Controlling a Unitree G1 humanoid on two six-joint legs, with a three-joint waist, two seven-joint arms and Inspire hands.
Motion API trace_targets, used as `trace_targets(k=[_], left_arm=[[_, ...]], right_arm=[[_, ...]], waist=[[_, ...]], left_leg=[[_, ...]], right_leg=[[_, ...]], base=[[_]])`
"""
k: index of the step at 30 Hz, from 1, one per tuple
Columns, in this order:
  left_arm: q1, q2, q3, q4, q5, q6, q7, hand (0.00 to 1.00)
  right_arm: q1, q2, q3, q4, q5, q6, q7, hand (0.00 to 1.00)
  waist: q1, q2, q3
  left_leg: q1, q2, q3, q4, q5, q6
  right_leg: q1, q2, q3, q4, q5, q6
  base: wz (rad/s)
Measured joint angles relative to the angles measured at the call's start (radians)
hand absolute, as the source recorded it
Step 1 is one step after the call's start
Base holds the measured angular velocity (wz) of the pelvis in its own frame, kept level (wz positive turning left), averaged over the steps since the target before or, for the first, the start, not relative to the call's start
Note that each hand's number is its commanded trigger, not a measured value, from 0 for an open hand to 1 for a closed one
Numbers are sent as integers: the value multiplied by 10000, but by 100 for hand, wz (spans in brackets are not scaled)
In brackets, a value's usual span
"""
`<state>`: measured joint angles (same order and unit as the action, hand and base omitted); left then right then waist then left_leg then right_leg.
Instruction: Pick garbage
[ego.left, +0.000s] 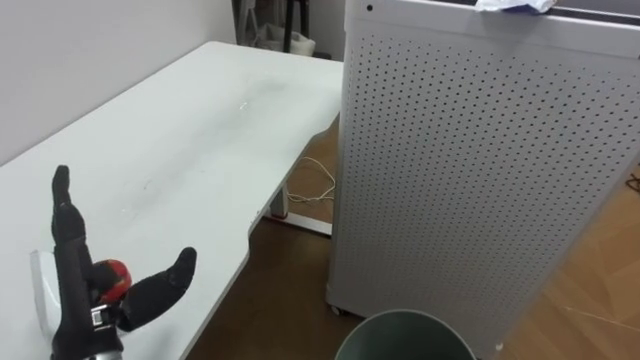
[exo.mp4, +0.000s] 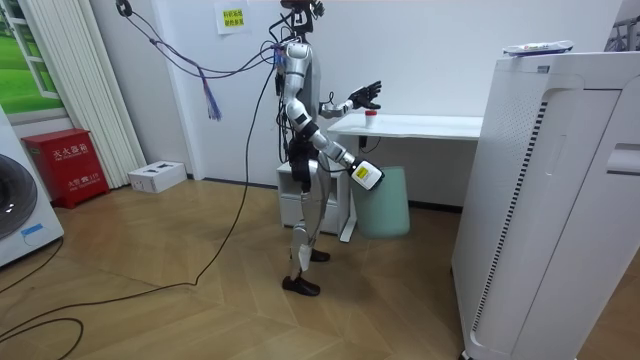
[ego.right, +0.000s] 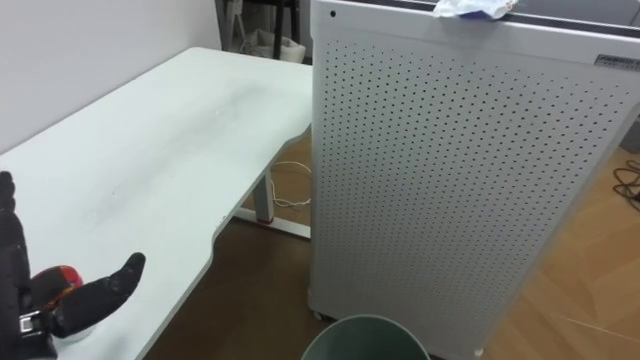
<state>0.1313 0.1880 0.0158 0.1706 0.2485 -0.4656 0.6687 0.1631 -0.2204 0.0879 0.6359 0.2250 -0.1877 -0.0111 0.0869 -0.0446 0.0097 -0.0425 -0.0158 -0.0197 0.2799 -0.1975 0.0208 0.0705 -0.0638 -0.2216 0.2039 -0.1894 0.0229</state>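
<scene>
Red and small, one piece of garbage (ego.left: 116, 277) sits on the white table (ego.left: 180, 150) near its close end, and in the eye views it shows in the gap between my thumb and my fingers. My left hand (ego.left: 72, 262) is spread wide over that end of the table: the fingers (ego.left: 64, 215) stand straight up and the thumb (ego.left: 162, 285) sticks far out to the side. It grips nothing. In the room view the red piece stands on the tabletop just below that raised hand, and the two look apart, though I cannot tell this for certain from the eye views.

My right hand (exo.mp4: 366, 176) reaches out in front of me in the room view, holding the one dark green bin (ego.left: 405, 336). The bin hangs above the wooden floor (ego.left: 290, 262) by the table's leg, its round mouth open below me.

One tall white cabinet (ego.left: 480, 170) with a perforated side rises just past the bin, near the table's edge. On its top lies one crumpled white and blue wad (ego.left: 512, 5). One thin white cord (ego.left: 316, 186) lies looped on the floor under the table.

I stand upright at the table's end, facing along it.
</scene>
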Motion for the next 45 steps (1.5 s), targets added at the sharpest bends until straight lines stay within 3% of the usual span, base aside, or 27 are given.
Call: trace_targets(k=[11, 15, 45], left_arm=[[368, -3, 4, 448, -11, 21, -114, 0], [439, -16, 6, 754, -6, 46, -294, 0], [596, -9, 202, 953, 32, -88, -225, 0]], right_arm=[[7, 0, 7, 1, 12, 2, 164, 100], [24, 1, 7, 2, 9, 2, 324, 100], [376, 5, 5, 3, 11, 2, 233, 100]], waist=[[0, -29, 5], [6, -118, 42], [65, -90, -6]], left_leg=[[61, 13, 58, -76, 4, -2], [40, 12, 58, -75, 2, -3], [167, 13, 142, -124, 2, -3]], right_leg=[[2, -3, 14, 0, 0, 0], [-8, -3, 6, 0, -1, 1], [14, -17, -17, -24, -4, 2]], base=[[0], [0], [-1]])
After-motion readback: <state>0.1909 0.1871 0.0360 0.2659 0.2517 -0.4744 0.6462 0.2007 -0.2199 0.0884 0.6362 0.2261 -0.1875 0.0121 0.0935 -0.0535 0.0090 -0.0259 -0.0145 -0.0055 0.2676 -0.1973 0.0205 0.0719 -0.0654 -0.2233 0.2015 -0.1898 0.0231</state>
